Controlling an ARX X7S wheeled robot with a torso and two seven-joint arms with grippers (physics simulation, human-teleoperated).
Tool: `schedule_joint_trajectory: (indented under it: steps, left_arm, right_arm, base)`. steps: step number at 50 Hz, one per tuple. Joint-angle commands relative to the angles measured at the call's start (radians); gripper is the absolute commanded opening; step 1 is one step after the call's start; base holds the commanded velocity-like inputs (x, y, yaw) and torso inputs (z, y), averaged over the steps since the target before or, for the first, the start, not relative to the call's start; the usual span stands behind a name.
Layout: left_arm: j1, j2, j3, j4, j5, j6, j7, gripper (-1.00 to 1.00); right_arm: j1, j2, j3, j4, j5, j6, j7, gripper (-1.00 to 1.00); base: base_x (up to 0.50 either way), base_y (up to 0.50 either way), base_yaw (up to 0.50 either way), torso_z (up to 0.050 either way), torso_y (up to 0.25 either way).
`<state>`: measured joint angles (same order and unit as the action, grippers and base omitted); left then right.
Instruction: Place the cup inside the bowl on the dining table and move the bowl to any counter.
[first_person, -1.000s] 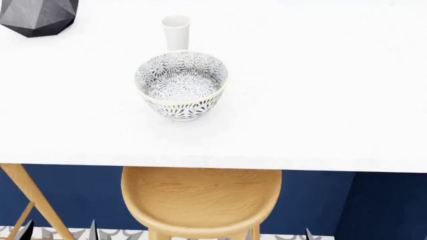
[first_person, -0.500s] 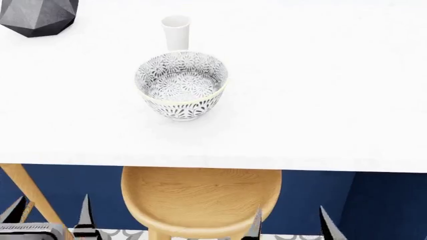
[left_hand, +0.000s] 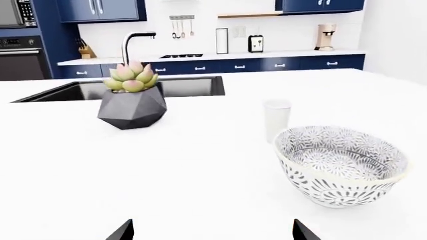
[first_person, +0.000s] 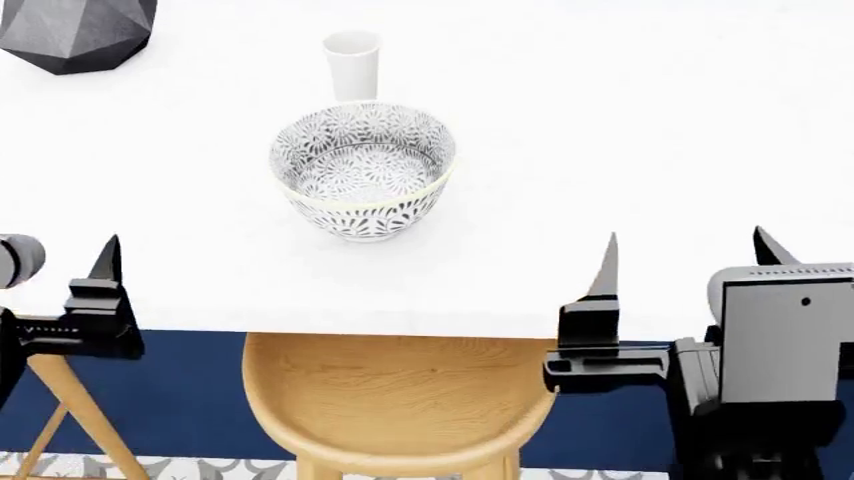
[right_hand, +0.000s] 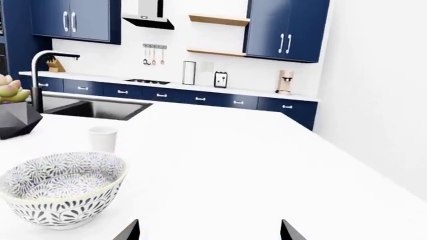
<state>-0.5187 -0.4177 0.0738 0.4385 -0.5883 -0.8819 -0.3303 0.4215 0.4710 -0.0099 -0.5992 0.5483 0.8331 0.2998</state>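
Cup (first_person: 352, 63) upright, long axis vertical, mouth up, on the white surface (first_person: 641, 130) beyond both end effectors, just behind the bowl (first_person: 363, 170), apart from it. Bowl upright, opening up, nearer the left end effector (first_person: 54, 300) than the right end effector (first_person: 681, 270). Both spread wide, empty, at the surface's near edge. Left one partly cut off by the frame. Faceted grey planter (left_hand: 132, 107) with succulent beyond left. Wooden stool (first_person: 400, 400) below the edge.
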Motion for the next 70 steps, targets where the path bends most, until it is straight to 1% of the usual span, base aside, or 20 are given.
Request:
schedule_joint_trajectory:
  steps: [1, 3, 7, 15, 24, 39, 52, 62, 66, 70]
  left_arm:
    - [-0.165, -0.056, -0.016, -0.045, -0.067, -0.161, 0.02, 1.0]
    - [-0.182, -0.062, -0.031, -0.039, -0.092, -0.196, 0.019, 1.0]
    - [-0.188, -0.072, -0.037, -0.033, -0.096, -0.204, 0.017, 1.0]
    - [-0.171, -0.064, -0.029, -0.045, -0.089, -0.186, 0.017, 1.0]
    - [-0.178, -0.059, -0.024, -0.035, -0.093, -0.194, 0.007, 1.0]
    - [-0.159, -0.07, -0.04, -0.008, -0.112, -0.201, 0.001, 1.0]
    - [-0.155, -0.066, -0.023, -0.007, -0.109, -0.197, -0.002, 1.0]
    - [-0.136, -0.067, -0.014, -0.015, -0.106, -0.18, 0.006, 1.0]
    - [-0.127, -0.071, -0.02, -0.008, -0.113, -0.181, 0.007, 1.0]
    - [-0.123, -0.07, -0.021, -0.008, -0.113, -0.179, 0.004, 1.0]
  right_arm:
    - [0.144, 0.064, 0.059, 0.013, 0.1, 0.169, -0.019, 1.0]
    - [0.179, 0.069, 0.053, 0.024, 0.11, 0.189, -0.025, 1.0]
    - [0.187, 0.069, 0.057, 0.017, 0.13, 0.19, -0.04, 1.0]
    - [0.153, 0.073, 0.077, 0.005, 0.135, 0.182, -0.035, 1.0]
    - [0.16, 0.073, 0.051, 0.016, 0.128, 0.182, -0.037, 1.0]
    - [0.163, 0.088, 0.049, -0.005, 0.147, 0.21, -0.032, 1.0]
    - [0.167, 0.084, 0.04, 0.004, 0.148, 0.2, -0.035, 1.0]
    - [0.162, 0.083, 0.057, -0.001, 0.16, 0.201, -0.026, 1.0]
    - [0.172, 0.076, 0.06, 0.004, 0.171, 0.2, -0.031, 1.0]
    - [0.219, 0.063, 0.066, 0.027, 0.222, 0.24, -0.046, 1.0]
  base:
    - [0.0, 0.0, 0.0, 0.0, 0.0]
    - [0.0, 0.0, 0.0, 0.0, 0.0]
    - [0.15, 0.0, 0.0, 0.0, 0.0]
    - [0.5, 0.02, 0.0, 0.0, 0.0]
    - [0.5, 0.03, 0.0, 0.0, 0.0]
    - [0.5, 0.16, 0.0, 0.0, 0.001]
    - [0.5, 0.16, 0.0, 0.0, 0.001]
    - [0.49, 0.15, 0.0, 0.0, 0.001]
    - [0.12, 0.01, 0.0, 0.0, 0.0]
    - [0.0, 0.0, 0.0, 0.0, 0.0]
